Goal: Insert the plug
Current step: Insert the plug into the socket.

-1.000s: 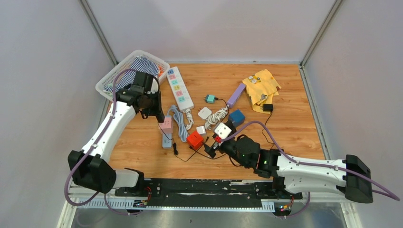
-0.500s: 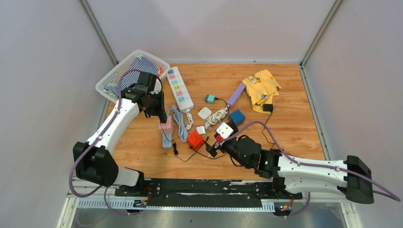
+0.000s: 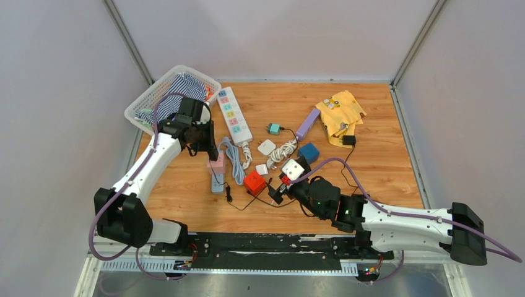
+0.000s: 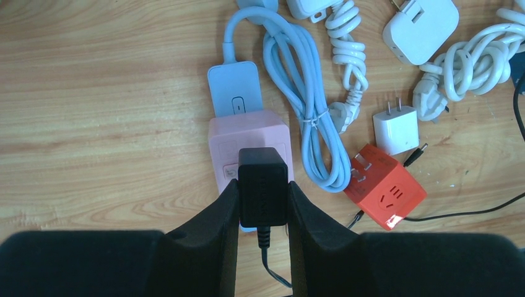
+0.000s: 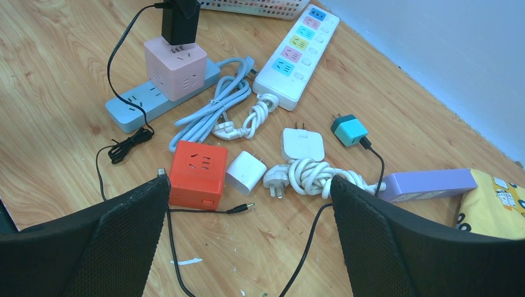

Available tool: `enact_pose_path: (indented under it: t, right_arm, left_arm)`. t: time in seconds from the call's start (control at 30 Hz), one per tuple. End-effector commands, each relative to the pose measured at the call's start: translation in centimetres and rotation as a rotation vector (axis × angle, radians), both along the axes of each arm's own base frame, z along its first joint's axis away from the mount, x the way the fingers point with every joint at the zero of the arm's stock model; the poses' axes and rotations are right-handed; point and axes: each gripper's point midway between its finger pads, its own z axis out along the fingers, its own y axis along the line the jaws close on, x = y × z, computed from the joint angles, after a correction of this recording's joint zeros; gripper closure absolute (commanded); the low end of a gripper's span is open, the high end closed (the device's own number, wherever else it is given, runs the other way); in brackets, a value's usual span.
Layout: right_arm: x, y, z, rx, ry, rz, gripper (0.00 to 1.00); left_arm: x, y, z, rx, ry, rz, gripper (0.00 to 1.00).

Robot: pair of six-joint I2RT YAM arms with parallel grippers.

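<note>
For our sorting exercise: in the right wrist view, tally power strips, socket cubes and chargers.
Power strips: 3 (long white strip, blue strip, purple strip)
Socket cubes: 2 (pink cube, red cube)
Chargers: 4 (flat white, small white, teal, black plug)
Total: 9

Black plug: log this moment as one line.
left fingers: shut on black plug | black plug: upright on pink cube top | right fingers: open, holding nothing

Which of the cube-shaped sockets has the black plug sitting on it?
The pink cube, stacked on the pale blue strip; the left gripper holds the black plug on its top. The red cube lies bare.
</note>
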Motion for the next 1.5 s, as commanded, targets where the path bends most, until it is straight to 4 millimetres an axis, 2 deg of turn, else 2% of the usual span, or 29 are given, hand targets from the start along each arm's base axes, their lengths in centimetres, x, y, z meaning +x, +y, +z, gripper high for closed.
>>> enact_pose_path:
  t: [0.0,0.17,0.43,0.57,1.47]
  right_arm:
    - [0.4,-0.5,-0.1,0.003,-0.013,-0.029,0.00]
    - [0.4,-0.6,-0.2,0.000,-0.014,-0.032,0.00]
    - [0.4,-0.7,-0.1,0.000,-0.016,-0.035,0.00]
    - [0.4,-0.7,-0.1,0.001,-0.015,-0.035,0.00]
    - [0.5,-0.8,-0.1,-0.001,-0.017,-0.038,0.00]
  left_arm:
    - [-1.2,0.2,-1.7,0.024,0.047,-0.013,1.00]
    - [-1.5,0.1,-1.3,0.010,0.040,-0.009,1.00]
    - [-2.0,-0.3,-2.4,-0.006,0.083,-0.028,1.00]
    - [-2.1,-1.3,-1.9,-0.060,0.085,-0.045,1.00]
    - [-1.5,0.0,1.0,0.003,0.005,-0.031,1.00]
